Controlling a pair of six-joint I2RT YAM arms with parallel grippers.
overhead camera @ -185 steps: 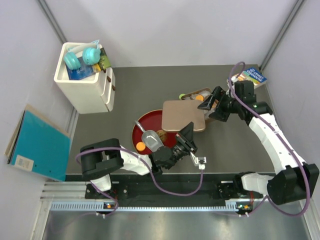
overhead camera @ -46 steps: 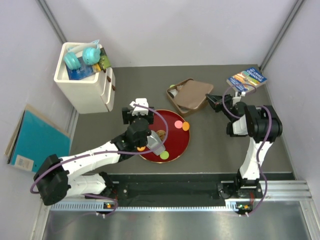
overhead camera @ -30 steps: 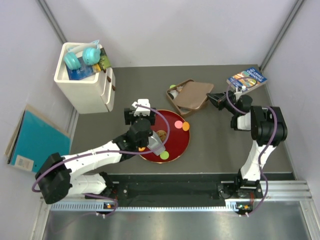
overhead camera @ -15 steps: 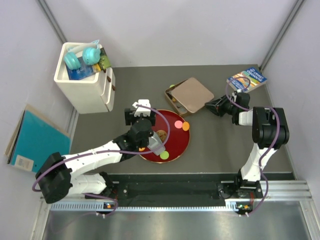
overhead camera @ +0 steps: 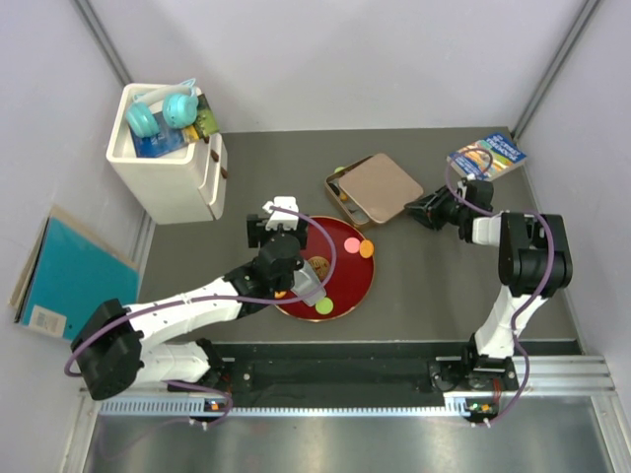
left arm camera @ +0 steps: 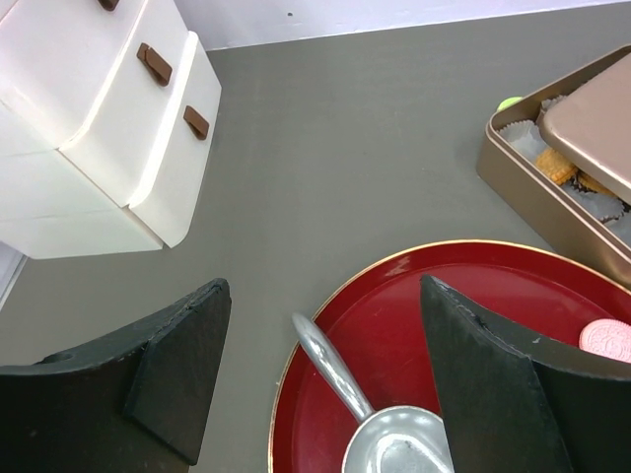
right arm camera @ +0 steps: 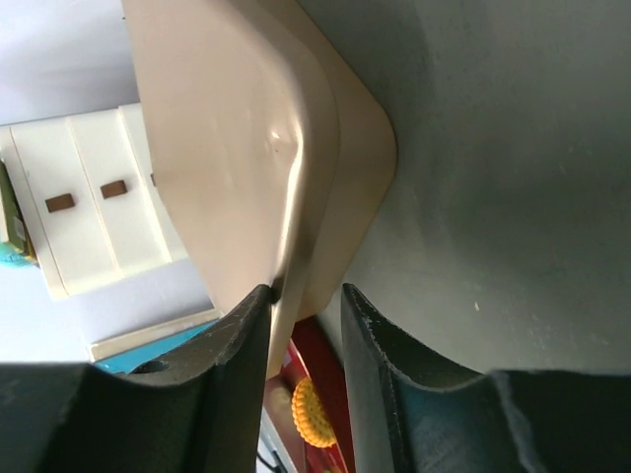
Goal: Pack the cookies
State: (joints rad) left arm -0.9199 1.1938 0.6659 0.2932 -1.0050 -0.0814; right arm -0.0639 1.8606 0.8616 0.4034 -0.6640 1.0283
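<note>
Right hand (right arm camera: 304, 293), up-right of the red plate (overhead camera: 345, 281), has fingers (right arm camera: 237, 355) parted around the lid (overhead camera: 380, 185) edge: close them on it; left hand (left arm camera: 323, 291) hangs open over the scoop (left arm camera: 330, 360) on the plate. Cookies (overhead camera: 367, 249) lie on the plate, more in the tin just beyond it. A second ago the lid was tilted up; now it lies flat, askew.

Dark grey counter (overhead camera: 266, 168) enclosed by pale, evenly lit walls (overhead camera: 335, 59) with grey corner posts (overhead camera: 103, 39). A white drawer cabinet (overhead camera: 168, 192) stands at its far left corner; a ribbed metal rail (overhead camera: 325, 405) runs along the near edge.
</note>
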